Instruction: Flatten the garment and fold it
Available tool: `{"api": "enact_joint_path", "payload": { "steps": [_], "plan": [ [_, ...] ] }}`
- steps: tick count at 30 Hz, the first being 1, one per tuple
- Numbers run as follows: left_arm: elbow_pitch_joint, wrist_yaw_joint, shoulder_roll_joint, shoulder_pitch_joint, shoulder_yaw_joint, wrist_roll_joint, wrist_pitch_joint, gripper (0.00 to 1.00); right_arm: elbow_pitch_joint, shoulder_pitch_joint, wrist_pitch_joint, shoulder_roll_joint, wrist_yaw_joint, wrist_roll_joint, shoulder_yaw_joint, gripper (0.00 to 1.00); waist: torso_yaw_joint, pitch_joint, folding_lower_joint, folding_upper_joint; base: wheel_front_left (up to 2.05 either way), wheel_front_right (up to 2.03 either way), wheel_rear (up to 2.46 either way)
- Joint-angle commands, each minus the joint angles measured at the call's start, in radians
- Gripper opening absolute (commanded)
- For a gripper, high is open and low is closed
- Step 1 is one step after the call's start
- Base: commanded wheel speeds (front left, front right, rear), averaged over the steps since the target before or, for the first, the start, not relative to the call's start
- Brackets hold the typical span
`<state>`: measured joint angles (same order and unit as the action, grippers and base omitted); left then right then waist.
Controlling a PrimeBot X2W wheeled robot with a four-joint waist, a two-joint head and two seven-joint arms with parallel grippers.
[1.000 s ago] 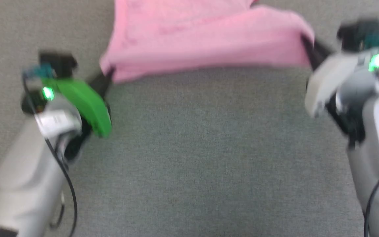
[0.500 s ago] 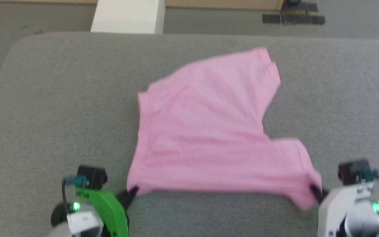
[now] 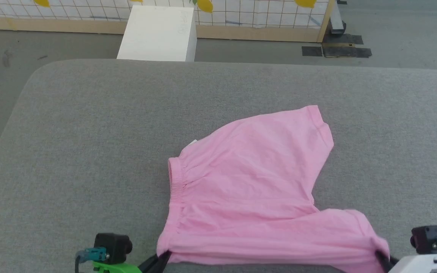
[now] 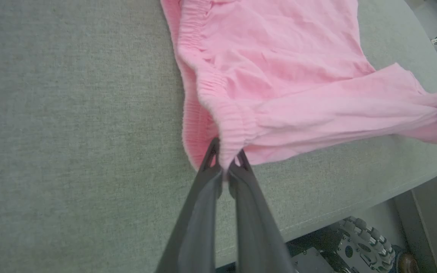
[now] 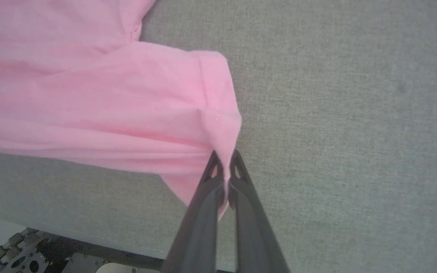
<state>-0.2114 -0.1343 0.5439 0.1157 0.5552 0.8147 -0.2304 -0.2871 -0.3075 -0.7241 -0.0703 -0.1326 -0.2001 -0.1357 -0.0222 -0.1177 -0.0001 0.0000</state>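
1. Pink, thin fabric: one garment (image 3: 249, 182), a pair of shorts, lies on a grey upholstered surface (image 3: 89, 151), in its near half and right of centre in the head view.
2. Its long axis runs left to right across that view. The single gathered waistband (image 3: 175, 182) is at the robot's left end and runs from near to far.
3. Two legs point towards the robot's right. The far leg (image 3: 309, 129) angles away up and to the right and lies flat. The near leg (image 3: 340, 235) runs along the near edge.
4. That near edge is drawn out in a fairly straight line between the two grippers, with long creases running along it.
5. The left gripper (image 3: 161, 259) has its two dark fingers pressed together on the near corner of the waistband. In the left wrist view the elastic bunches just above the fingertips.
6. The right gripper (image 3: 383, 258) has its fingers pinched on the outer hem corner of the near leg. In the right wrist view the fabric folds into a point between the tips.
7. Beyond the surface on the floor stand one white box (image 3: 157, 34) and one gridded panel (image 3: 260, 15) in a wooden frame, and two dark patches (image 3: 336, 51) lie on the floor.
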Motion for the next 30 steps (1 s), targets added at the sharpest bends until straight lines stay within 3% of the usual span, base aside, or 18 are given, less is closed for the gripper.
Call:
{"api": "enact_joint_path", "payload": {
  "steps": [1,7,13,22,30],
  "plan": [
    [-0.010,-0.002,-0.004,-0.020,-0.006,-0.024,0.018,0.00,-0.013,0.026,0.026,0.001,0.002,0.009,-0.004,0.00,-0.003,-0.003,0.0001,0.0000,0.00,0.00,0.00],
    [0.009,0.029,-0.054,-0.145,-0.003,-0.065,0.062,0.00,-0.003,0.193,0.088,-0.057,0.002,0.057,0.048,0.00,-0.012,-0.032,0.0001,0.0000,0.00,0.00,0.00],
    [0.089,0.049,-0.111,-0.298,-0.029,-0.078,0.099,0.00,0.088,0.428,0.104,-0.128,0.002,0.069,0.099,0.00,-0.028,-0.085,0.0001,0.0000,0.00,0.00,0.00],
    [0.287,0.070,-0.176,-0.487,-0.065,-0.061,0.115,0.00,0.317,0.745,0.144,-0.195,0.002,0.061,0.179,0.00,-0.066,-0.196,0.0001,0.0000,0.00,0.00,0.00],
    [0.447,0.101,-0.213,-0.596,-0.054,-0.050,0.095,0.00,0.572,0.953,0.149,-0.202,0.002,0.043,0.263,0.00,-0.090,-0.277,0.0001,0.0000,0.00,0.00,0.00]
  ]
}}
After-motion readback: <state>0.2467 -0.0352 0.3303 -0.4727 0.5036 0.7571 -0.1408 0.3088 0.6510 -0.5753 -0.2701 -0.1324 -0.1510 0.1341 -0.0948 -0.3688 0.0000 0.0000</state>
